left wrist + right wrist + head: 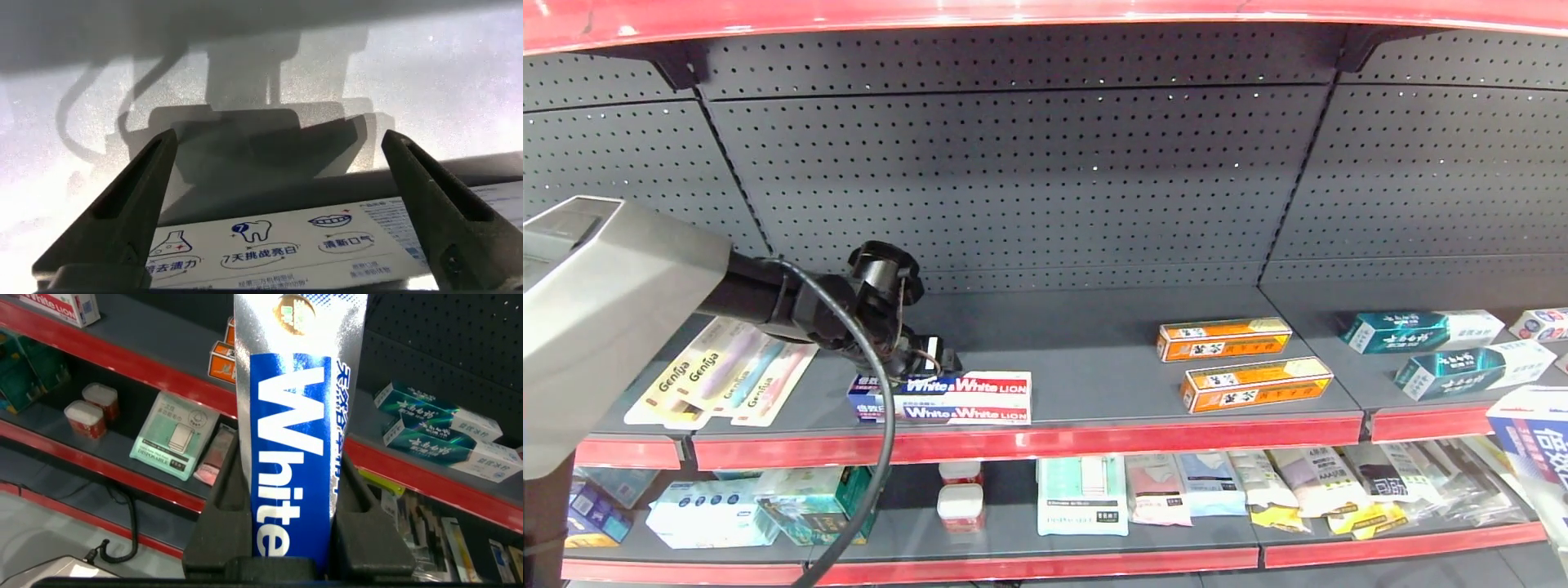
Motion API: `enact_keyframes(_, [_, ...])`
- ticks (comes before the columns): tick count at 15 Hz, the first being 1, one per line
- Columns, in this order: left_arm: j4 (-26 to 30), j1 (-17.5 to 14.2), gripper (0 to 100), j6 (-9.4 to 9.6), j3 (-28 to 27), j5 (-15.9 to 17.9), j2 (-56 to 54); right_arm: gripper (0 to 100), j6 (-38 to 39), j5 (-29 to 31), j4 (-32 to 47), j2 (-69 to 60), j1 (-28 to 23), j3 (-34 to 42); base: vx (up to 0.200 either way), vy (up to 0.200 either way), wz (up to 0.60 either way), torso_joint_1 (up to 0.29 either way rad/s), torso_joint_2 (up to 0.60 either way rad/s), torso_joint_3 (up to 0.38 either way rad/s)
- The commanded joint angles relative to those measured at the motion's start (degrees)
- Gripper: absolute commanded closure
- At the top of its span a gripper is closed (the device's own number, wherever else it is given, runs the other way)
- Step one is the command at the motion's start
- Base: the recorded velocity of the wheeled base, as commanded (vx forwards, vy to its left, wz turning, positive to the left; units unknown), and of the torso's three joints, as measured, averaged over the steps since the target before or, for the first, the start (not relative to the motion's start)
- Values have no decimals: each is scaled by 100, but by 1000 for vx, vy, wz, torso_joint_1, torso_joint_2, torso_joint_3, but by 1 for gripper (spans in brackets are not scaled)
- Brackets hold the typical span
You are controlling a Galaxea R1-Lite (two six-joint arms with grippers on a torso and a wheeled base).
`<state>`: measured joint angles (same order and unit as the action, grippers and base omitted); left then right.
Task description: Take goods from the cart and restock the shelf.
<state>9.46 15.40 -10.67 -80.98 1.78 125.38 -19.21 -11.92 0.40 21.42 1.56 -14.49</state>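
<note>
Where the head view is consulted, the left gripper [931, 359] is found low over the shelf [1094, 367], at the left rear of the white toothpaste boxes [968, 398], which are laid flat along the red front lip [1029, 445]. Contact with them cannot be judged there. Its fingers [122, 220] are shown by the left wrist view to be spread wide, nothing being clamped, with the printed top of a box lying below and between them. The blue toothpaste box [294, 416] is recorded in the right wrist view as held upright by the right gripper [292, 469], which is closed against both of its sides, out in front of the shelving. Toothbrush packs [719, 371] are laid left of the white boxes, beneath the left arm. Orange boxes [1225, 339] are set well apart to the right, with teal boxes [1421, 331] beyond them. Bare board is left between the white and orange boxes, and behind all goods up to the perforated back panel [1045, 180].
</note>
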Motion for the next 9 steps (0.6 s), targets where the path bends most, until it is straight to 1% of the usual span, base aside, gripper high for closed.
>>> enact_keyframes(1, [-6,-2,0,-6,-49,7,-84,100,-4,-3,4,-76,2,52,0,0,0,0,0,0])
enact_keyframes(6, [30,25,0,3,12,7,-75,100,-4,6,4,-112,2,70,0,0,0,0,0,0])
enact_keyframes(9, [-58,34,0,-6,-137,7,-5,100,-4,6,4,-112,2,61,0,0,0,0,0,0])
